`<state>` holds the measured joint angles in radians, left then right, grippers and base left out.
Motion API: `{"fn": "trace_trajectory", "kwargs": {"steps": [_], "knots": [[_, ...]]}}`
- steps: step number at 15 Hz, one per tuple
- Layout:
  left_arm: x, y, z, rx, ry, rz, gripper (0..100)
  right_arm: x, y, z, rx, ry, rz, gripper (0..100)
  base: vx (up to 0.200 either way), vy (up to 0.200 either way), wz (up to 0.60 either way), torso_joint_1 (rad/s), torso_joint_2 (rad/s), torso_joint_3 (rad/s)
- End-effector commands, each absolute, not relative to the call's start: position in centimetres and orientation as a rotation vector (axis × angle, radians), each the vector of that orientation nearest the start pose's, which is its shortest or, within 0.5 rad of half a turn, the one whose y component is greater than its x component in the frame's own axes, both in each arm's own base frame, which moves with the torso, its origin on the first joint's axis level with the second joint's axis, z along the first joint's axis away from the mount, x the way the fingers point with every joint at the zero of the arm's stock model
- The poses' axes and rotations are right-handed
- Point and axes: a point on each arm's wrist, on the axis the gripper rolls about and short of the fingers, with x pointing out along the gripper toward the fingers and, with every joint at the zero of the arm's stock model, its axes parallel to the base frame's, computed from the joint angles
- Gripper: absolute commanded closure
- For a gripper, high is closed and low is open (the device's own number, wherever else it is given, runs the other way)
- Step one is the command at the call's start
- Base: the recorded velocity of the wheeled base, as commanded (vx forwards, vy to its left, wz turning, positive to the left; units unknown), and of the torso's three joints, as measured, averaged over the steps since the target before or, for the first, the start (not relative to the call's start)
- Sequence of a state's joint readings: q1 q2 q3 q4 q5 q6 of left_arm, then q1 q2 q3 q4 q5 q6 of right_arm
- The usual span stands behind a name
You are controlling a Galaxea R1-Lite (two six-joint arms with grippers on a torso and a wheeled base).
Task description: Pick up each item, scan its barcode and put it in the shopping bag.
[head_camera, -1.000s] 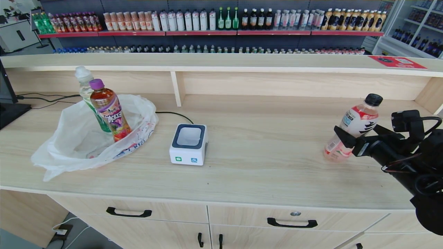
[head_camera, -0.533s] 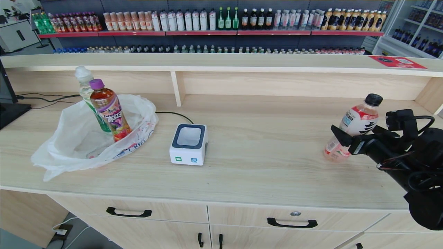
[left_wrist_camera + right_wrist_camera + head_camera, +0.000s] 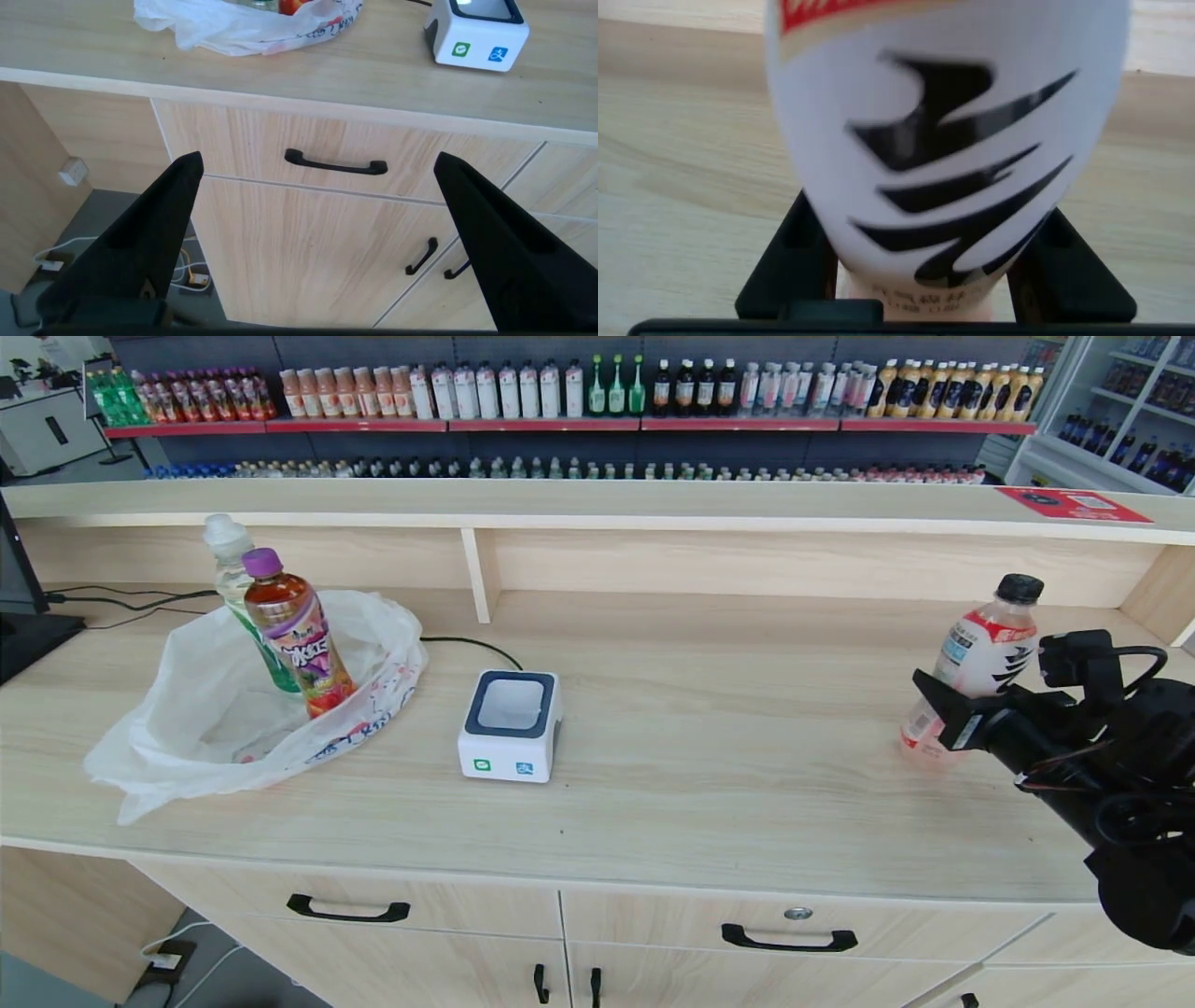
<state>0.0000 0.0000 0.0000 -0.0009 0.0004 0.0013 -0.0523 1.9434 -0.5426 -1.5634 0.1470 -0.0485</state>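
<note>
Our right fingers (image 3: pixel 938 700) clasp the bottle (image 3: pixel 982 649) at its lower body; our left fingers (image 3: pixel 159 233) gape wide. We judge it smooth, fairly light, best held mid-body.

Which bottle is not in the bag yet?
The black-capped bottle, held in the right gripper. The purple-capped bottle and the white-capped bottle both stand in the shopping bag.

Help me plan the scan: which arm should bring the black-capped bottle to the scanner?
Right. The right gripper grips the black-capped bottle at the counter's right end. The left gripper hangs open below the counter edge, facing the drawers.
</note>
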Motion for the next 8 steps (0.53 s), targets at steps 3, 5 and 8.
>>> {"fn": "trace_trajectory", "kwargs": {"steps": [3,5,8], "knots": [[-2.3,0.0,7.6,0.002,-0.002,0.0,0,31.3,-1.3,14.4,-0.067,-0.196,0.09,100,0.0,0.0,0.0,0.0,0.0,0.0],[-2.3,0.0,7.6,0.0,-0.002,0.0,0,31.5,-1.4,15.0,-0.07,-0.221,0.09,100,0.0,0.0,0.0,0.0,0.0,0.0],[-2.3,0.0,7.6,0.0,-0.002,0.0,0,31.3,-1.3,15.8,-0.073,-0.251,0.089,100,0.0,0.0,0.0,0.0,0.0,0.0]]}}
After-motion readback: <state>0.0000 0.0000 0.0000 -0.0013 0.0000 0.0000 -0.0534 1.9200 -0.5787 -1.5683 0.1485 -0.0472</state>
